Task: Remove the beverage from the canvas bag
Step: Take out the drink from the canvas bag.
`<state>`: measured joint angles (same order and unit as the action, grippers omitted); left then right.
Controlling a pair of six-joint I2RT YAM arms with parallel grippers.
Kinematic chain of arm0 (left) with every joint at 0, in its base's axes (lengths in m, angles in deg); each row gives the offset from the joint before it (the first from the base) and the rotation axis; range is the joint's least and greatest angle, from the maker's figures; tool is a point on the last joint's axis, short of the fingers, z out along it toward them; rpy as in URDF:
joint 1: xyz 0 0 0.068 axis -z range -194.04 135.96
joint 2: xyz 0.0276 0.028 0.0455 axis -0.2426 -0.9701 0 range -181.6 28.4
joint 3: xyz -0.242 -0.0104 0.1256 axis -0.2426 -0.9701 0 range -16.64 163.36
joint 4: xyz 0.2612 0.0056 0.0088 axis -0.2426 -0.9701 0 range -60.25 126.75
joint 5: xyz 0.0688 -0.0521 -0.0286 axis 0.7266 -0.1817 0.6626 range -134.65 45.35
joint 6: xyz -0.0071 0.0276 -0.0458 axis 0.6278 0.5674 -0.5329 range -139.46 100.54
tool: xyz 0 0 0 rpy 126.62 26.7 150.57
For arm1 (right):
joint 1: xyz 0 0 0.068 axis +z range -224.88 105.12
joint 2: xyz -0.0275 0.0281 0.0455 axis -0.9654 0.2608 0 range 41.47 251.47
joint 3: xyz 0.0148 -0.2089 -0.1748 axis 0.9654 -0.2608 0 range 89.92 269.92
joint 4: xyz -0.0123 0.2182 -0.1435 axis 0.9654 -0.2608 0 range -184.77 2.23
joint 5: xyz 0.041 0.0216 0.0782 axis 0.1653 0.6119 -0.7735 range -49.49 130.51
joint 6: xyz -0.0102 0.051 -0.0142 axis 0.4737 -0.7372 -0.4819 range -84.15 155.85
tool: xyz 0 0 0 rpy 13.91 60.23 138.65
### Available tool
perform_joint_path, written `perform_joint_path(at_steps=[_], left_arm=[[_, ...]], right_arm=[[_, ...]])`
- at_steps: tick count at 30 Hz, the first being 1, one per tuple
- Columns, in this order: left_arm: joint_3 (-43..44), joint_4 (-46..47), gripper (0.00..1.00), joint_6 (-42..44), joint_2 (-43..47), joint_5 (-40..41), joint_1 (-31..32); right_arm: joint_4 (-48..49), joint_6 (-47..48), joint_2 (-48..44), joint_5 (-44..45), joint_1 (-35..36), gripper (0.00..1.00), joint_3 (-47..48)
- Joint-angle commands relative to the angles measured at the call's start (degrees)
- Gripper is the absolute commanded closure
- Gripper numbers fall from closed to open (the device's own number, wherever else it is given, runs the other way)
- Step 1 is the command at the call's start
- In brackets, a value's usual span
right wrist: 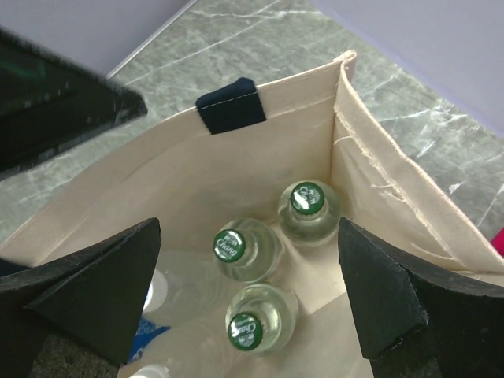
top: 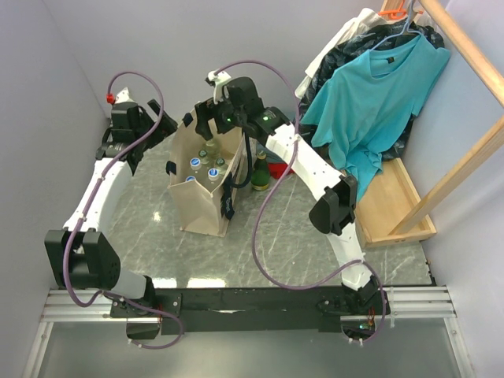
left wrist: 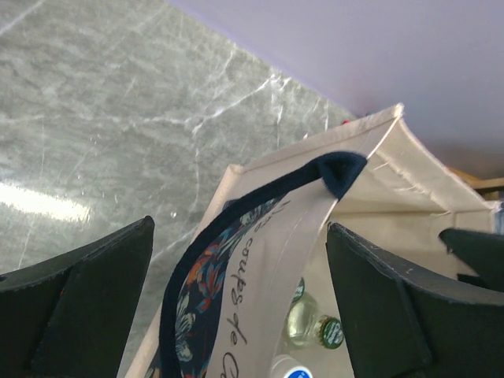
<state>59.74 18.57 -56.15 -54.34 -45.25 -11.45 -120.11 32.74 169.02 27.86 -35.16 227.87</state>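
The left gripper (left wrist: 240, 228) is seen from its own wrist, its two dark fingers (left wrist: 87, 299) set wide apart at the lower corners of the view. The upper rim of the canvas bag (left wrist: 378, 169) is framed between them, and neither finger is seen to touch it. A dark navy strap (left wrist: 339, 169) is run along the near edge and folded over the rim. Script lettering (left wrist: 236, 315) and a floral print (left wrist: 197, 291) are shown on the near panel. Inside the bag a clear bottle (left wrist: 313, 327) with a green cap is visible, with a blue-and-white cap (left wrist: 290, 368) below it. The grey marbled table (left wrist: 102, 102) is seen at upper left, a pale violet wall (left wrist: 378, 47) at upper right.
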Motion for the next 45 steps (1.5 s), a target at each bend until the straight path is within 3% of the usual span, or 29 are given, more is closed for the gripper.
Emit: perform_joint_path(at_steps=[1, 23, 45], left_arm=[[-1.23, 0.95, 0.04, -0.14, 1.88, -1.07, 0.4], [-1.15, 0.42, 0.04, 0.39, 1.71, -0.01, 0.4], [-0.71, -0.11, 0.04, 0.65, 0.74, 0.43, 0.4]], right_arm=[[3.95, 0.13, 2.35, 2.27, -0.17, 0.01, 3.02], [7.11, -1.1, 8.51, 5.35, -0.26, 0.14, 2.24], [7.73, -1.37, 12.73, 5.44, -0.97, 0.18, 3.81]])
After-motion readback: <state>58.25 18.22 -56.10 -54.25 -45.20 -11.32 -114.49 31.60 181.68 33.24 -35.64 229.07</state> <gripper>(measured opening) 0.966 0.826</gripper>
